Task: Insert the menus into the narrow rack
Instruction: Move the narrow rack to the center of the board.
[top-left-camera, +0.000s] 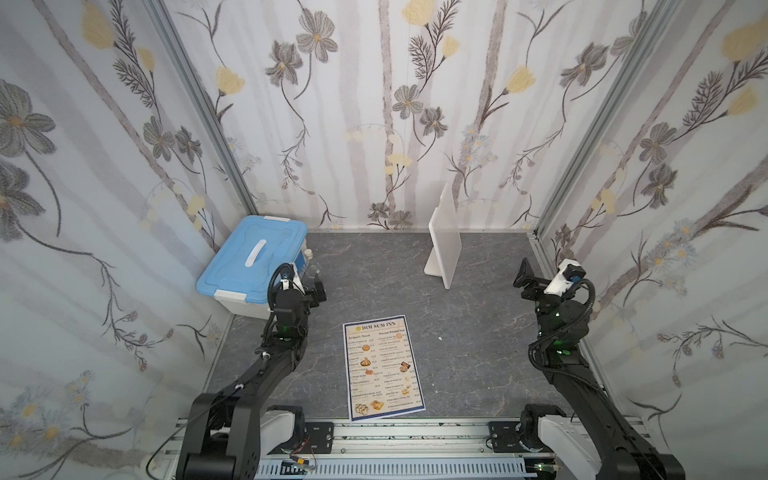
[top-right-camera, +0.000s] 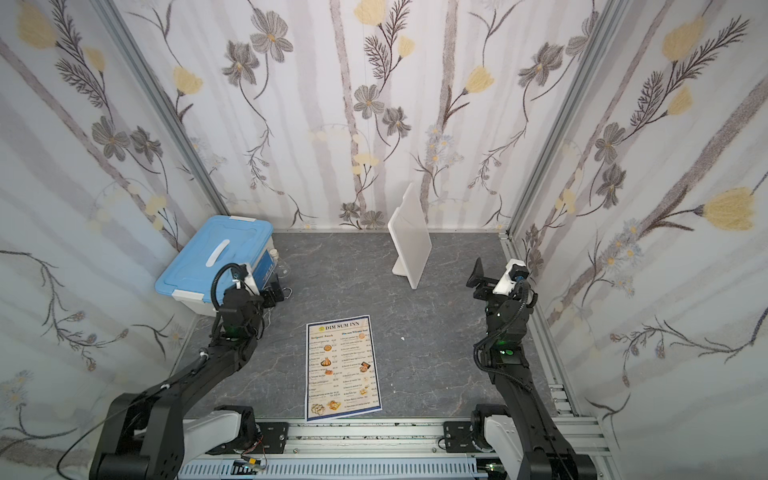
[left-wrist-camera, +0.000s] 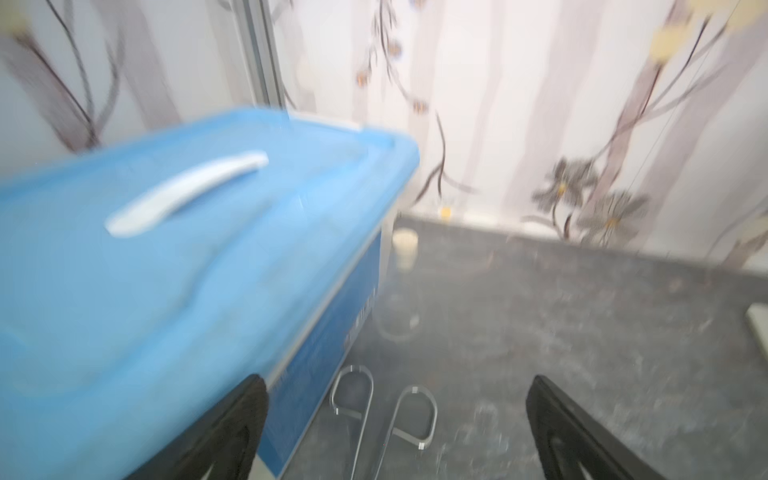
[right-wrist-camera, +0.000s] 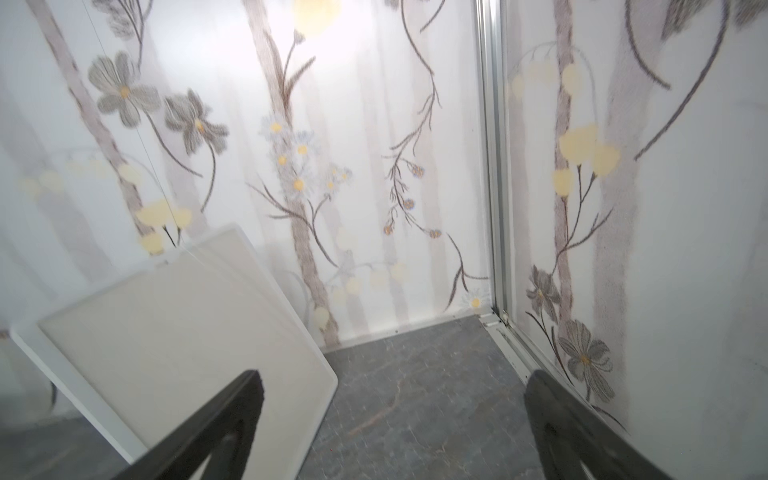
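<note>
The menu (top-left-camera: 382, 368) (top-right-camera: 343, 368), a cream sheet with a blue border headed "DIM SUM INN", lies flat near the front edge of the grey floor, between the two arms. The narrow rack (top-left-camera: 446, 237) (top-right-camera: 411, 237) stands upright at the back, right of centre, and fills the lower left of the right wrist view (right-wrist-camera: 187, 345). My left gripper (top-left-camera: 318, 293) (left-wrist-camera: 397, 382) hangs open beside the blue-lidded box, holding nothing. My right gripper (top-left-camera: 523, 274) (right-wrist-camera: 395, 374) is open and empty, raised just right of the rack and pointing at the back corner.
A white storage box with a blue lid (top-left-camera: 253, 257) (left-wrist-camera: 166, 249) sits at the back left. A small clear bottle (top-left-camera: 308, 259) stands beside it, and two clear loop handles (left-wrist-camera: 382, 411) lie on the floor under the left gripper. Flowered walls close in three sides.
</note>
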